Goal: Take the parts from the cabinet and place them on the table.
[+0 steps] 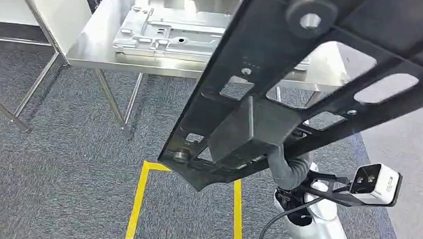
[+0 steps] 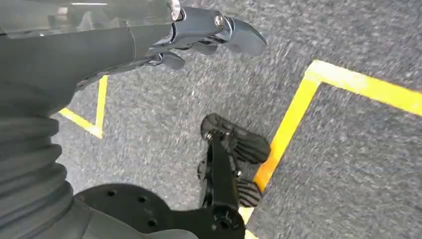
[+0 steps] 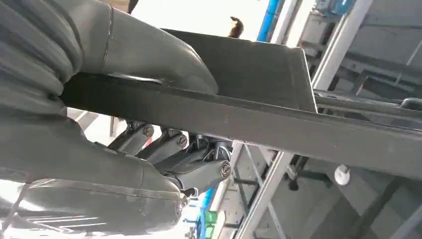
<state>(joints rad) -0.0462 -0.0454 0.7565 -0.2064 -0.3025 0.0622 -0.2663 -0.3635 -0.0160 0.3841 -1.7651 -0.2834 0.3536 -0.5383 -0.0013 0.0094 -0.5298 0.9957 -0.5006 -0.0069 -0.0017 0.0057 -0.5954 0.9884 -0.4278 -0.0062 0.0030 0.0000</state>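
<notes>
The robot's right hand (image 3: 149, 124) clasped a long black metal frame part (image 1: 291, 97), its thick grey thumb lying along one face of the dark bar and its darker fingers (image 3: 199, 167) curled around the opposite side. Seen from the head camera, the part ran at a slant from low in the middle of the scene up to the far right, its cut-out windows, round boss and a boxy block fixed partway along its length all plain to see, and it hung in the air above grey carpet, near the steel surface (image 1: 99, 36) but not resting on it. The right hand (image 1: 288, 168) showed beneath the part near the boxy block, with the silver right arm and a small white wrist camera (image 1: 376, 183) beside it. On the steel surface beyond lay a flat pale-grey metal plate (image 1: 176, 34) with raised ribs and holes, apart from the held part. Yellow floor tape (image 1: 141, 205) marked out a box on the carpet below the part. The left hand (image 2: 199, 35) hung low over the same grey carpet with its fingers only slightly bent and nothing between them, a yellow tape corner (image 2: 311, 74) lying on the floor beneath it. Behind the right hand, pale shelving uprights (image 3: 343, 45) and a blue pole (image 3: 268, 20) stood out of focus.
</notes>
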